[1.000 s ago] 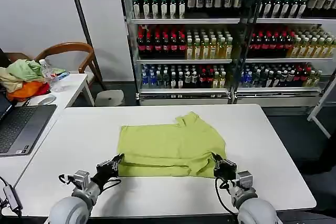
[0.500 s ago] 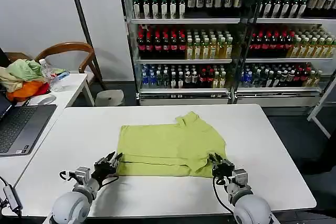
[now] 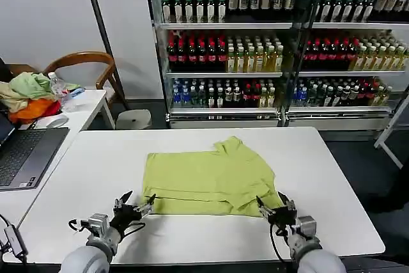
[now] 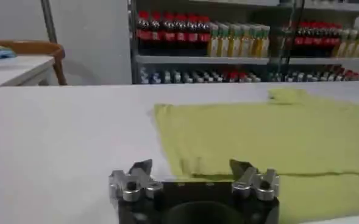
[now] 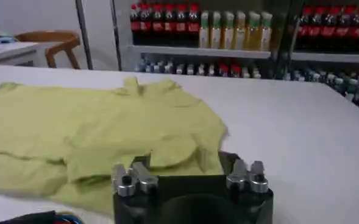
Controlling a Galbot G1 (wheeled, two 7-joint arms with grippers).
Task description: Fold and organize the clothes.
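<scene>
Grey rounded arms, black cabled pincers (image 3: 134, 205) with black-tipped fingers (image 4: 130, 182).

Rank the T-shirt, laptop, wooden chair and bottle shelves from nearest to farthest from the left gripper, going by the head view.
1. T-shirt: mid-table, its near corner just beside the left gripper.
2. Laptop: on the side table, out to the robot's left.
3. Wooden chair: behind the side table, farther back.
4. Bottle shelves: against the far wall.

left arm: low at near left, reaching forward | left gripper (image 3: 135, 203): black-and-silver fingers spread apart, empty | right arm: low at near right | right gripper (image 3: 276, 204): fingers spread apart, empty
</scene>
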